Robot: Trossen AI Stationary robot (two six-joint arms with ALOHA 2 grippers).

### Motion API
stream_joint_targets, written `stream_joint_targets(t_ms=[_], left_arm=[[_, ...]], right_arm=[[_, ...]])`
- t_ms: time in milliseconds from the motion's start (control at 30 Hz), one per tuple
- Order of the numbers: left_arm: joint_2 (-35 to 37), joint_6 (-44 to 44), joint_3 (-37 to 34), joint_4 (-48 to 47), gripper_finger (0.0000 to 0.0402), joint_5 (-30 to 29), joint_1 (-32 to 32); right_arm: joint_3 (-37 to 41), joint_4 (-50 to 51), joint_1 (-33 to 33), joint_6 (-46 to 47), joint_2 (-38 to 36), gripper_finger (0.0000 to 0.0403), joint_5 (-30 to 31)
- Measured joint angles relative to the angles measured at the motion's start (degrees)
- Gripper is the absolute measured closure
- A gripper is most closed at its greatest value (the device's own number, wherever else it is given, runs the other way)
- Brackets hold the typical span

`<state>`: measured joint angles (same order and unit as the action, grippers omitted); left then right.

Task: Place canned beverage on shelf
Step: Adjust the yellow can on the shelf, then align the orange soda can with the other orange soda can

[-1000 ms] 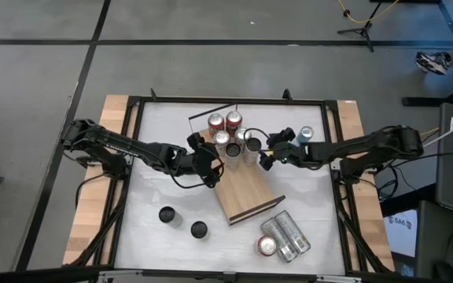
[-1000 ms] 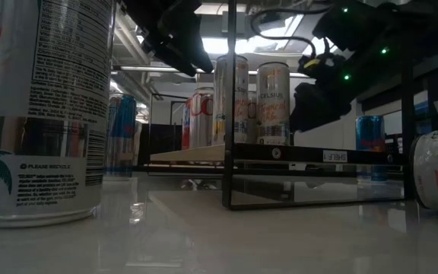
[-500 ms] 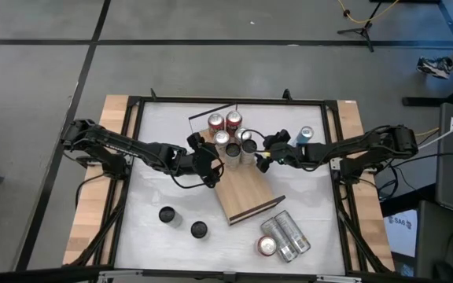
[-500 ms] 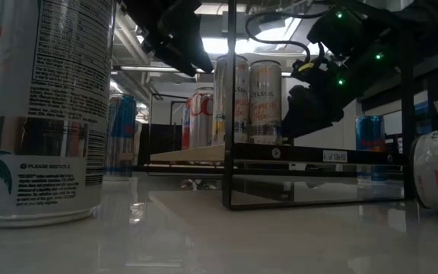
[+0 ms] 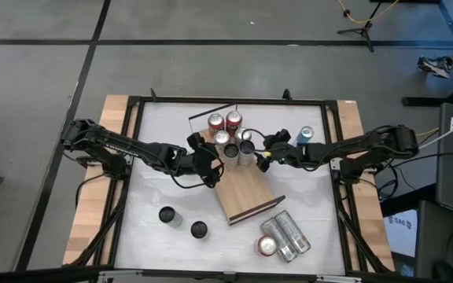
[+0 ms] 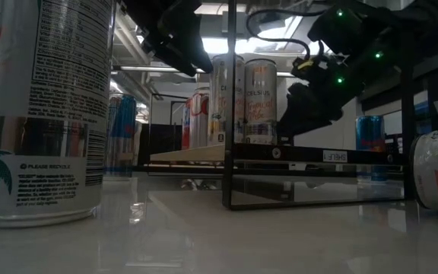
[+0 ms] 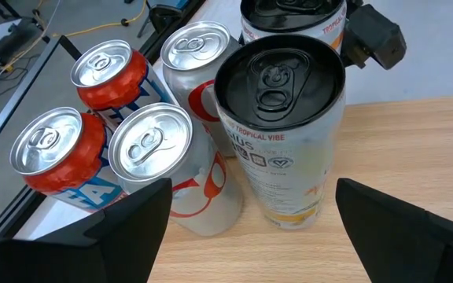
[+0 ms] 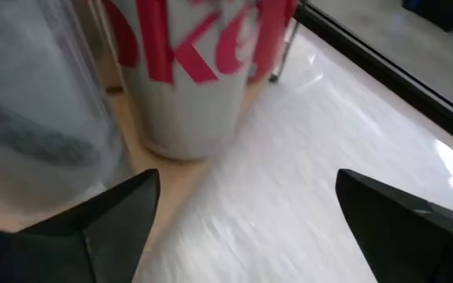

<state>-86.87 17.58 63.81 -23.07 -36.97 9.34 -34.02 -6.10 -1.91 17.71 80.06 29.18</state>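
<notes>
The shelf [image 5: 246, 192] lies slantwise mid-table, with several cans upright at its far end. Two of these have black tops: one with pale print [image 7: 278, 118] and a second one [image 5: 248, 146] on its right. My left gripper [image 5: 213, 163] hovers open on their left, its fingers apart from the printed can but close to it [image 7: 250, 236]. My right gripper [image 5: 261, 157] is open at the second can's right side [image 6: 258, 99]. That can looms blurred over one finger in the right wrist view [image 8: 46, 102]. My right gripper has a finger [image 6: 291, 106] against the right side wall [image 6: 274, 103] of the second black-topped can and pushes it sideways with open jaws. It comes from the table's right, slanting down. The can stands upright on the shelf. Which finger touches is hidden.
Red-and-silver cans [image 7: 144, 157] crowd the shelf's far end beside a thin black rail [image 5: 211, 112]. A blue can [image 5: 306, 135] stands right of the shelf. Two dark-topped cans [image 5: 182, 221] stand near left, and several cans [image 5: 283, 236] lie near right.
My right gripper has moved toward the table's left, up to the second black-topped can. The can has slid leftward along the shelf, still upright, and now stands close beside the printed black-topped can.
</notes>
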Motion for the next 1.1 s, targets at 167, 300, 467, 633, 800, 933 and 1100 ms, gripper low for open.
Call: stream_joint_targets(t_ms=[167,300,467,633,800,933,1100], left_arm=[[0.0,0.02,0.0,0.0,0.005,-0.01,0.0],[0.0,0.02,0.0,-0.02,0.005,-0.02,0.0],[0.0,0.02,0.0,-0.02,0.005,-0.02,0.0],[0.0,0.02,0.0,0.0,0.005,-0.01,0.01],[0.0,0.02,0.0,0.0,0.0049,-0.01,0.01],[0.0,0.27,0.0,0.02,0.0049,-0.01,0.01],[0.0,0.28,0.0,0.05,0.0049,0.0,0.02]], right_arm=[[0.0,8.07,0.02,0.02,-4.03,0.0022,0.31],[-0.02,14.1,0.02,0.02,-9.34,0.0022,-2.59],[-0.04,18.92,0.02,0.07,-16.36,0.0022,-10.35],[-0.04,20.07,0.02,2.15,-22.77,0.0022,-24.71],[-0.07,19.69,0.06,3.06,-28.32,0.0022,-37.96],[-0.07,19.13,0.07,3.95,-31.84,0.0022,-43.24],[-0.09,15.49,0.07,7.66,-33.39,0.0022,-49.99]])
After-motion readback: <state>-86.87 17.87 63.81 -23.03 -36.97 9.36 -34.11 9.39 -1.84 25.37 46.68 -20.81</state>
